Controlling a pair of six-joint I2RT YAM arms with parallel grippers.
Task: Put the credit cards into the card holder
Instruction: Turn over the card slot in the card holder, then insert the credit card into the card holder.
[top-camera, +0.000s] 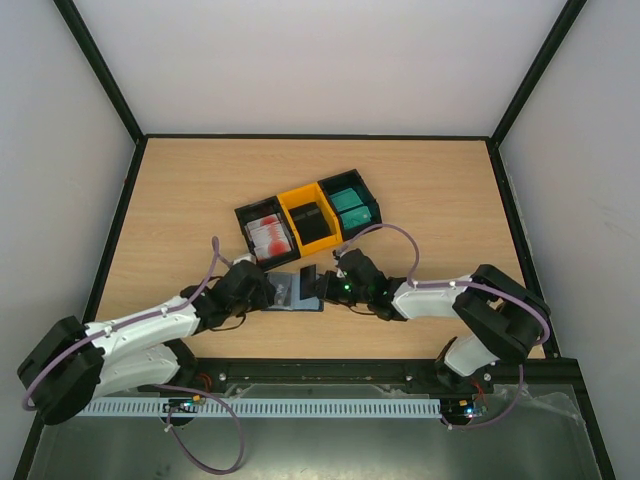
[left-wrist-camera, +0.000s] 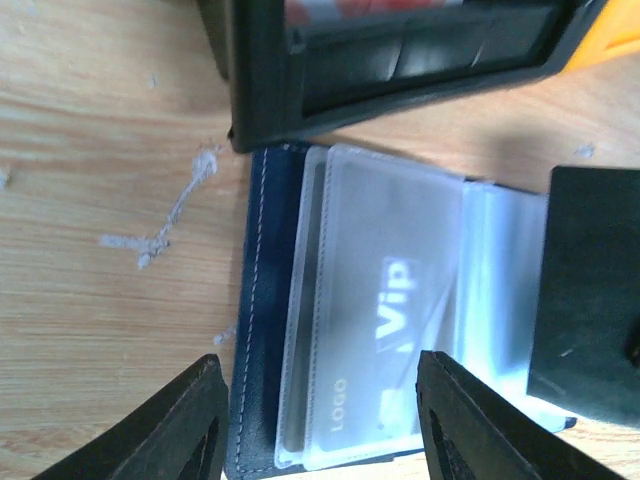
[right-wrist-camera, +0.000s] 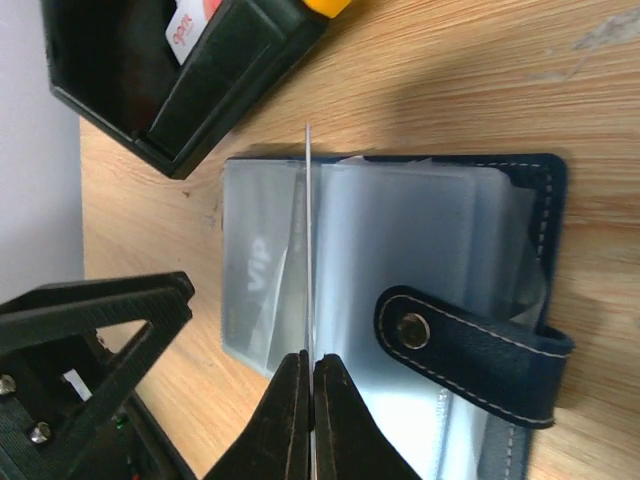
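Note:
The navy card holder (top-camera: 292, 291) lies open on the table, its clear sleeves up, with a grey "VIP" card (left-wrist-camera: 385, 315) in one sleeve. My right gripper (right-wrist-camera: 312, 368) is shut on a thin black card (right-wrist-camera: 308, 240), seen edge-on and standing on edge over the holder's sleeves (right-wrist-camera: 420, 230), beside the snap tab (right-wrist-camera: 470, 350). The card shows as a black rectangle in the left wrist view (left-wrist-camera: 590, 290). My left gripper (left-wrist-camera: 330, 420) is open, its jaws astride the holder's (left-wrist-camera: 262, 330) left half, low over it. Both grippers also show from above, left (top-camera: 262, 290) and right (top-camera: 326, 285).
Three joined bins stand just behind the holder: a black one with white and red cards (top-camera: 266, 235), a yellow one with black cards (top-camera: 311, 222), a black one with teal cards (top-camera: 350, 206). The first bin's wall (left-wrist-camera: 400, 60) is close to the left fingers.

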